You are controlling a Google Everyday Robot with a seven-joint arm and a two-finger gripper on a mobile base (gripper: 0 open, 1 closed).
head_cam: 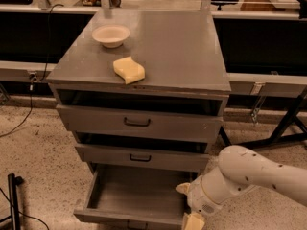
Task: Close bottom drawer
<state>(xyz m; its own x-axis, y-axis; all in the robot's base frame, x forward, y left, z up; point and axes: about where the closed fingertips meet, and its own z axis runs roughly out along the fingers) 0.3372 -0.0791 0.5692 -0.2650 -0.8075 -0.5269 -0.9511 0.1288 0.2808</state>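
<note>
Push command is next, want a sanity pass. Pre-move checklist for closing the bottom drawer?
1. Bottom drawer pulled out, needs the push: ok.
2. Hand at the drawer's front right corner: ok.
3. Hand contact on the front panel: cannot tell.
4. Nothing seen inside the drawer to jam it: ok.
5. Middle drawer slightly out, above the path: ok.
6. Bowl and sponge on the cabinet top, away from the arm: ok.

Warm light is thrown from above: a soft sheen is caught on the counter (182,47), drawer gaps (144,102) are left dark, and the gripper (188,205) is lit pale at the bottom drawer's (129,195) right front corner.
</note>
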